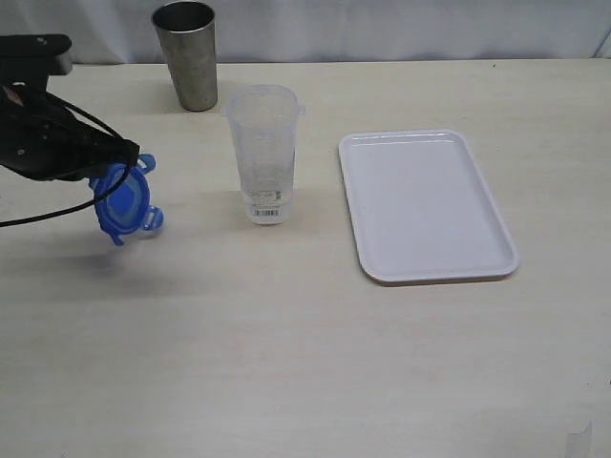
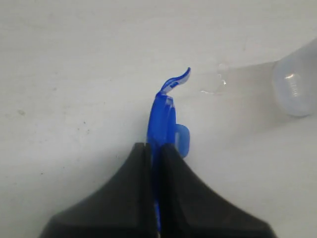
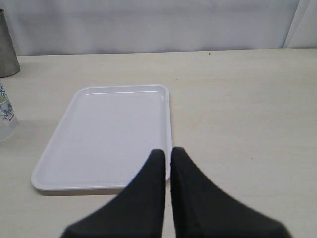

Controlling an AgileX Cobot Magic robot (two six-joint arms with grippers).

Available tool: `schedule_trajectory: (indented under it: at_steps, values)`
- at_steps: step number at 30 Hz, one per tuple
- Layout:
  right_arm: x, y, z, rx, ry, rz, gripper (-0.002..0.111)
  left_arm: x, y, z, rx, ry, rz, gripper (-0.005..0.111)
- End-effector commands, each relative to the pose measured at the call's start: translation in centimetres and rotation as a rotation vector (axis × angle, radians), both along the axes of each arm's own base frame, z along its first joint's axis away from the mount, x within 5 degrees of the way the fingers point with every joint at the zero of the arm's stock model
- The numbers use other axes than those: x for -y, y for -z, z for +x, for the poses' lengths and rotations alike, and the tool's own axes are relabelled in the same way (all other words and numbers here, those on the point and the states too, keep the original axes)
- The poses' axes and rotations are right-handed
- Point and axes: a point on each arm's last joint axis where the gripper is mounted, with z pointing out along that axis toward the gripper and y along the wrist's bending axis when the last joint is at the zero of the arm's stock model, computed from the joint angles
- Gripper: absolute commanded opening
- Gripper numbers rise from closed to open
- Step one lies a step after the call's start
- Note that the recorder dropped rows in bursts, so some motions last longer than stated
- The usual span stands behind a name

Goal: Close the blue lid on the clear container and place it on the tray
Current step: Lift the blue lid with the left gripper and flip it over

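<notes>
My left gripper point(image 1: 119, 160) is shut on the blue lid point(image 1: 124, 200), holding it on edge above the table at the far left, its flaps hanging down. In the left wrist view the lid point(image 2: 162, 116) sticks out edge-on from between the closed fingers point(image 2: 141, 163). The clear container point(image 1: 263, 153) stands upright and uncovered mid-table, right of the lid, its barcode label near the base. The white tray point(image 1: 425, 205) lies flat further right, bare. My right gripper point(image 3: 168, 151) is shut with nothing in it, held above table height well back from the tray; it is out of the exterior view.
A grey steel cup point(image 1: 188, 54) stands at the back, behind and left of the container. A black cable point(image 1: 57, 215) trails from the left arm. The container's base point(image 3: 6, 114) and the cup's edge point(image 3: 6, 47) show in the right wrist view.
</notes>
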Motion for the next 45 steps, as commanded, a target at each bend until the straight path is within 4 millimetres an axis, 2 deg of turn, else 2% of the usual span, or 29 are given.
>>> schedule_trajectory:
  at_steps: [1,9,16,26,35,41,45]
  values:
    - [0.0,0.0,0.0,0.006,-0.003,0.003,0.004,-0.2,-2.5,-1.0,0.092,0.124,0.058,0.000]
    - [0.0,0.0,0.0,0.006,-0.003,0.003,0.004,-0.5,-4.9,-2.9,0.147,0.411,0.215,0.000]
    - [0.0,0.0,0.0,0.006,-0.003,0.003,0.004,-0.4,-6.8,-2.4,0.227,0.396,0.213,0.000]
    - [0.0,0.0,0.0,0.006,-0.003,0.003,0.004,-0.8,-10.2,-1.9,0.418,0.424,0.339,0.000]
    - [0.0,0.0,0.0,0.006,-0.003,0.003,0.004,1.6,-11.5,-1.6,0.617,0.509,0.391,0.000]
    - [0.0,0.0,0.0,0.006,-0.003,0.003,0.004,2.2,-12.6,-1.2,0.761,0.500,0.392,0.000]
    - [0.0,0.0,0.0,0.006,-0.003,0.003,0.004,2.6,-12.4,-0.2,0.830,0.487,0.384,0.000]
